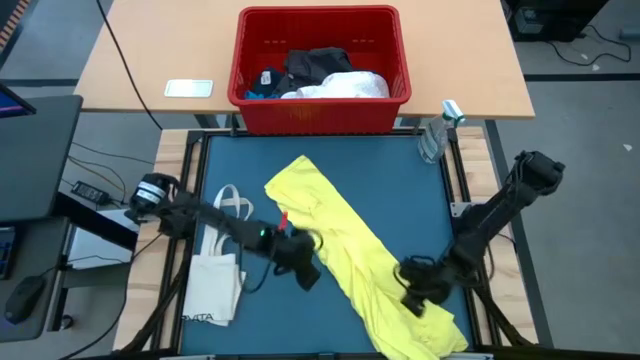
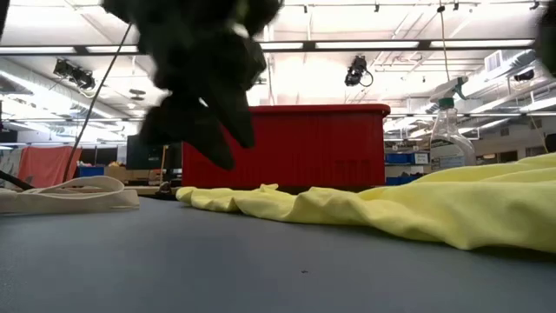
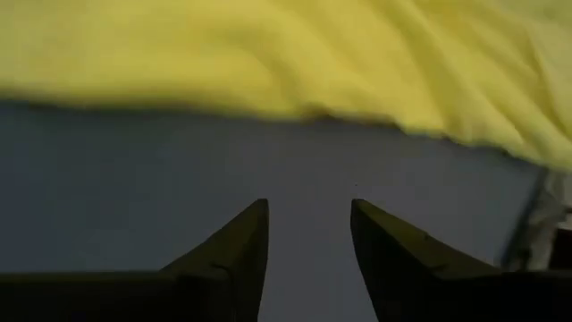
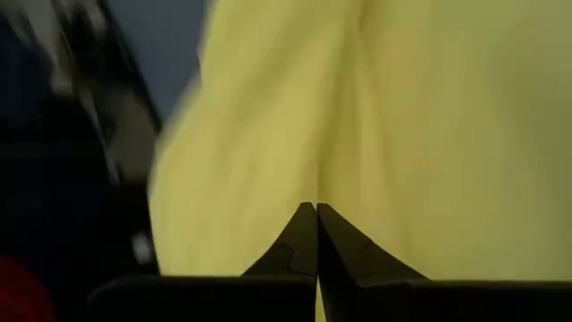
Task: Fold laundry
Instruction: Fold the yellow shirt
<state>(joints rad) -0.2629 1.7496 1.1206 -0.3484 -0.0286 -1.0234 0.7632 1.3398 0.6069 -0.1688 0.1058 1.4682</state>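
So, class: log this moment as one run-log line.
task: fold laundry | left gripper: open, empty, beside yellow garment | right gripper: shut, over yellow garment | fold: not done

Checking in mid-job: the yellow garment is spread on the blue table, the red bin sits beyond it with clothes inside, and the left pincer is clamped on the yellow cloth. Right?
Not quite. The left pincer is open over bare table, short of the yellow garment, as the left wrist view shows. The garment does lie on the blue table, and the red bin beyond it holds clothes.
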